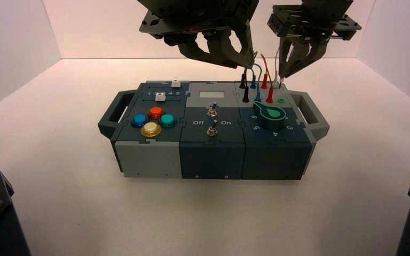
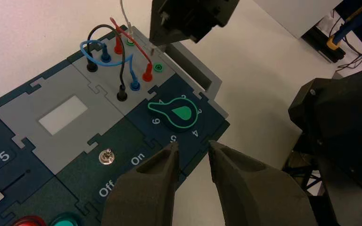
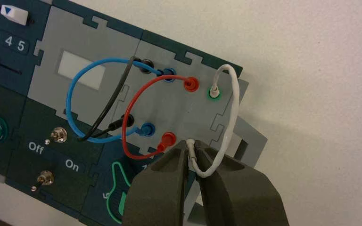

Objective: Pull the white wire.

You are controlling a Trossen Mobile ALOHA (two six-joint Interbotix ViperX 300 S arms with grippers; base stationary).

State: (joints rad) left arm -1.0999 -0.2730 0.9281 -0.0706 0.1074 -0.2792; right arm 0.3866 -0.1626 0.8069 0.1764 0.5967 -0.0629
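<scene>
The white wire [image 3: 231, 113] arches over the far right corner of the box [image 1: 213, 154]. One end sits in a green socket [image 3: 214, 92]. Its other end, a pale plug, is out of its socket and pinched between the fingertips of my right gripper [image 3: 192, 146], which is shut on it just above the box's wire panel [image 1: 282, 80]. The wire also shows in the high view [image 1: 276, 60] and the left wrist view [image 2: 122, 12]. An empty green socket [image 2: 158, 67] lies below the right gripper. My left gripper [image 2: 192, 150] is open and empty, hovering above the box's front.
Blue [image 3: 75, 84], red [image 3: 136, 94] and black [image 3: 108, 108] jumper wires stand plugged in beside the white one. A green knob [image 1: 269, 113] lies in front of them. Two toggle switches [image 1: 212, 111] marked Off and On sit mid-box, coloured buttons [image 1: 152, 120] at its left.
</scene>
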